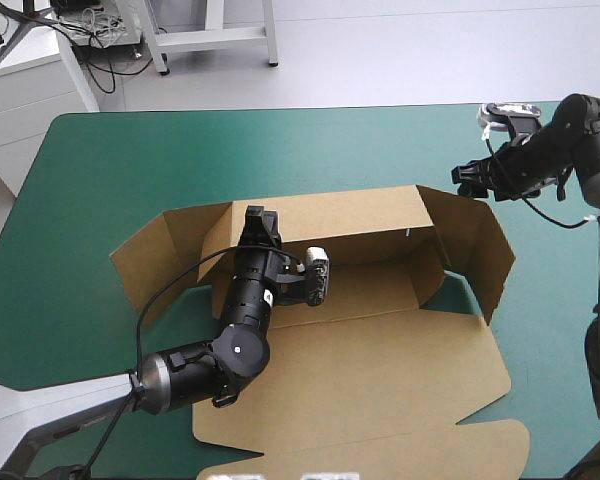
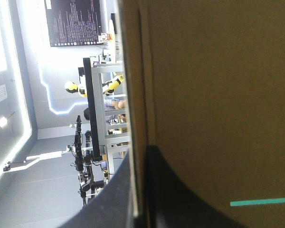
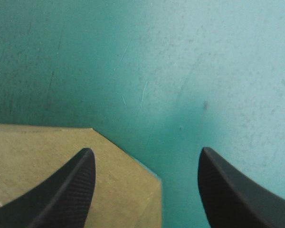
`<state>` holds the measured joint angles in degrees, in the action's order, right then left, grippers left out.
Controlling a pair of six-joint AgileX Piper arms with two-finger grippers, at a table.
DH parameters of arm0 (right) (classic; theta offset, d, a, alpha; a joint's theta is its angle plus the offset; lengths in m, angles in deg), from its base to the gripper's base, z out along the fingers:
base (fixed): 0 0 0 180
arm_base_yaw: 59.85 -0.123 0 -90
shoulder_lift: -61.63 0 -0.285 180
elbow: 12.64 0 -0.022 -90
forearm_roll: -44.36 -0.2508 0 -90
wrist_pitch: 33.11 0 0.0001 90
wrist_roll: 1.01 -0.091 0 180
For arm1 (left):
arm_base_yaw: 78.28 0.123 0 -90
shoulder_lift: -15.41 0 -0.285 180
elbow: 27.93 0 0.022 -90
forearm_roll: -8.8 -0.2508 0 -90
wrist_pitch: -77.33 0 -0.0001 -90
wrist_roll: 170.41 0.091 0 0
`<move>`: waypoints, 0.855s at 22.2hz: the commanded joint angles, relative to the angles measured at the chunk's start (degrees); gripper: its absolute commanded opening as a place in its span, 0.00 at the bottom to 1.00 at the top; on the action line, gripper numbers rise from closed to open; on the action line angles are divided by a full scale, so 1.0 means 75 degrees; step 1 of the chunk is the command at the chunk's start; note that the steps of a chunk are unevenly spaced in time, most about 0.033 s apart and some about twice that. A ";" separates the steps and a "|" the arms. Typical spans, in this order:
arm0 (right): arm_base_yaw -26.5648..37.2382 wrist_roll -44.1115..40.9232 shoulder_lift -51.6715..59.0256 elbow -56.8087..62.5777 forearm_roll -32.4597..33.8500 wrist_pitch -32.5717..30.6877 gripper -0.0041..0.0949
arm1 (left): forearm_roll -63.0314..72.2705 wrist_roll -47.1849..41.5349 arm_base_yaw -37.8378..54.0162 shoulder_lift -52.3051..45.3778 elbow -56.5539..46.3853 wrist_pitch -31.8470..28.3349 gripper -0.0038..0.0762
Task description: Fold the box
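Observation:
The brown box (image 1: 370,370) lies mid-table, its lid flat toward the near edge, its back wall (image 1: 350,212) raised. Flaps at both ends stand angled outward. My left gripper (image 1: 261,222) reaches over the back wall's left end. In the left wrist view its black fingers (image 2: 109,204) are pinched on the board's edge (image 2: 137,118), which fills the right half of the view. My right gripper (image 1: 467,181) hovers at the top far corner of the right flap (image 1: 480,255). It stands open (image 3: 146,151), one finger over a brown board corner (image 3: 42,156), the other over the teal-green cover (image 3: 204,71).
Bare teal-green cover (image 1: 230,150) stretches from the back wall to the table's far edge. A narrower strip (image 1: 40,300) lies left of the box. The lid's front tab (image 1: 380,455) reaches the near edge. The right arm (image 1: 580,130) stands over the table's far right corner.

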<state>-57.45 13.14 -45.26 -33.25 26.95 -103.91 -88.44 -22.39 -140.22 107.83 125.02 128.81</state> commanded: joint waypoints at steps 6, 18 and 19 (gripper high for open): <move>0.0047 0.0544 0.1525 0.1546 -0.0338 0.0212 0.62 | -0.0800 -0.0038 -0.0036 -0.0243 0.0191 0.0398 0.04; 0.0047 0.2368 0.2931 0.3761 -0.1350 0.1265 0.63 | -0.0800 -0.0038 -0.0036 -0.0243 0.0191 0.0510 0.04; 0.0047 0.2581 0.2931 0.3810 -0.1464 0.1180 0.62 | -0.0800 -0.0038 -0.0036 -0.0243 0.0191 0.0510 0.04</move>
<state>-57.45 27.72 -25.48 -4.33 20.33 -95.66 -88.37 -22.39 -140.22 107.83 125.02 129.23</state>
